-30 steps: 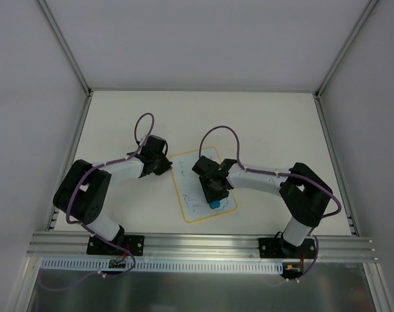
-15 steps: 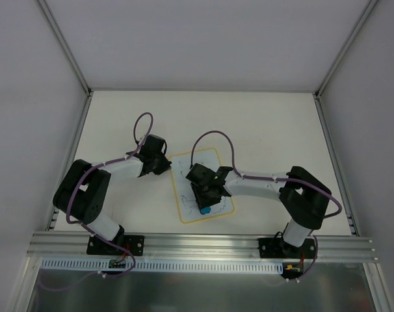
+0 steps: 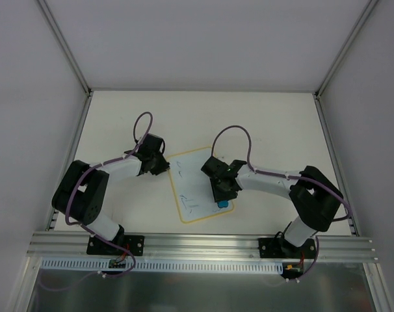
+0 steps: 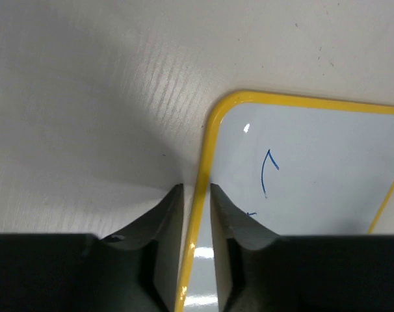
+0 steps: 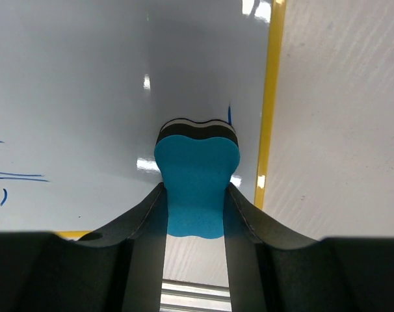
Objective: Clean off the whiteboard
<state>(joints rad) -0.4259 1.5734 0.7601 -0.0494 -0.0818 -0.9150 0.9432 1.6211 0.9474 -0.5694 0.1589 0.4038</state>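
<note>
Right gripper [image 5: 196, 190] is clamping the blue eraser [image 5: 197, 159] at the right border of the whiteboard [image 3: 194, 183]; remaining blue strokes [image 5: 18, 175] are lying leftward, toward the left arm [image 3: 119, 170].

The whiteboard [image 3: 192, 185] lies flat on the desk [image 3: 281, 123], just below the middle of the top view. It is a small white rectangle with a thin yellow border and rounded corners. It sits skewed, its upper edge rising toward the right. Most of its face is bare white. Thin blue strokes [image 3: 192, 208] show near its upper-left and lower-left corners.
</note>
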